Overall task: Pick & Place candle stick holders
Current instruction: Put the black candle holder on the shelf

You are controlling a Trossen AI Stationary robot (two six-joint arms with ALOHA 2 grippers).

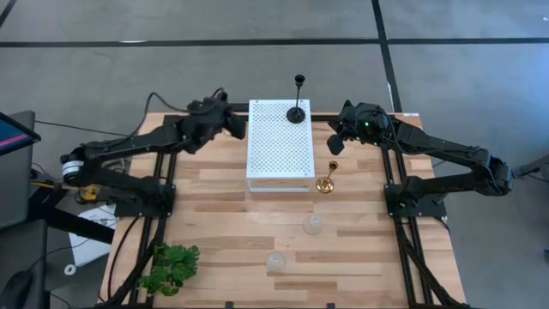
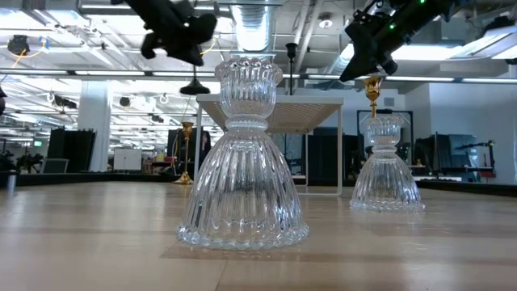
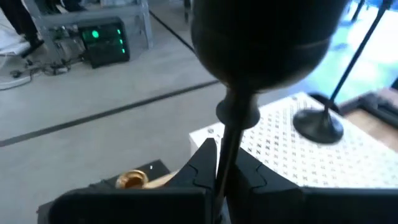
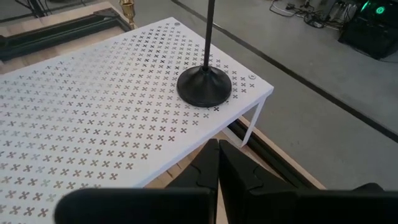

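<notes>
Wooden table carries a plant at its near left corner and a white board mid-table; left gripper at the board's left edge pinches a black holder; another black holder stands on the board; right gripper, fingers pressed together, hovers above a gold holder; two glass holders stand nearer.

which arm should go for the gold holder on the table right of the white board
Right. The right pincer hangs shut and empty close by the gold holder, on the white board's right side. The left pincer is at the board's far left corner, shut on a black holder.
</notes>
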